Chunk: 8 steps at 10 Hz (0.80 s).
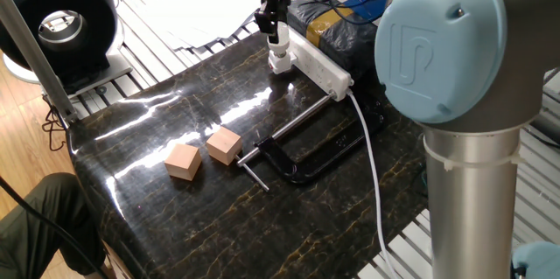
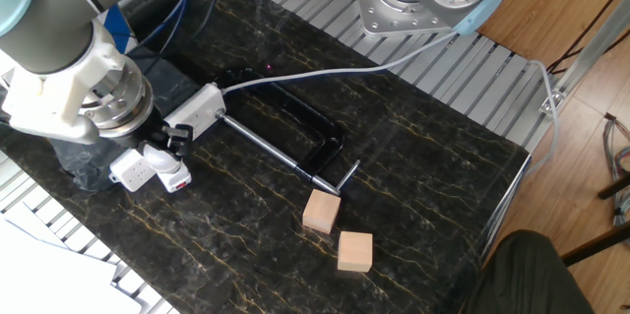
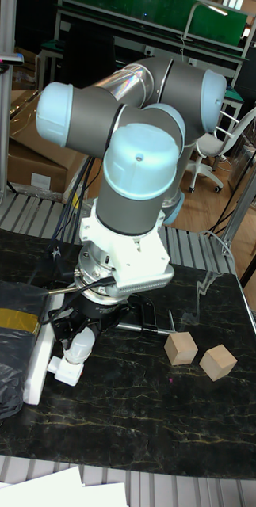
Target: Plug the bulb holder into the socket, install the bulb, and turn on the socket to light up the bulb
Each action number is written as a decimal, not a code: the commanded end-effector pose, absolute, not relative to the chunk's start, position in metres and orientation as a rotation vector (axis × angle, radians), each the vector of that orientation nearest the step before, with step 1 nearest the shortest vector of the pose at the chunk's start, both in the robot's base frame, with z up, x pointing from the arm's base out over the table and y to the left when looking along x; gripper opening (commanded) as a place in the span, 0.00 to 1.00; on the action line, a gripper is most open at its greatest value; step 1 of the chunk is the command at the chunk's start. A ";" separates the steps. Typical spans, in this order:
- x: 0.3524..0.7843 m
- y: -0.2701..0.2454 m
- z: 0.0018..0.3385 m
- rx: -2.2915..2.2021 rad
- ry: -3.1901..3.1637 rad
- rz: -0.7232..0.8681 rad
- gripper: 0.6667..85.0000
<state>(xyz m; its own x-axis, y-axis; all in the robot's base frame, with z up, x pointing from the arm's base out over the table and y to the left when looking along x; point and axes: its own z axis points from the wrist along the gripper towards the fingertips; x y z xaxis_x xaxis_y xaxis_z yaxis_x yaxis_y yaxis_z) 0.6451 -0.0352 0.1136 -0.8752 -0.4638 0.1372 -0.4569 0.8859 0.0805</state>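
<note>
Gripper [image 2: 169, 149] fingers clamp the white globe bulb [image 2: 160, 160], which I see seated upright in the bulb holder [image 2: 178, 178], red mark showing, plugged at the end of the socket [image 1: 321, 63]; two wooden cubes [image 2: 338, 230] sit close together.

The arm hides only part of the socket [image 2: 194, 114], and the fingers [image 3: 64, 333] partly cover the bulb [image 3: 81, 344].
</note>
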 end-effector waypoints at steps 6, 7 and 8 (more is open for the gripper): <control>0.649 -0.041 0.117 0.934 -2.861 -0.013 0.83; 0.650 -0.039 0.121 0.953 -2.858 -0.007 0.84; 0.652 -0.036 0.129 0.981 -2.848 0.000 0.86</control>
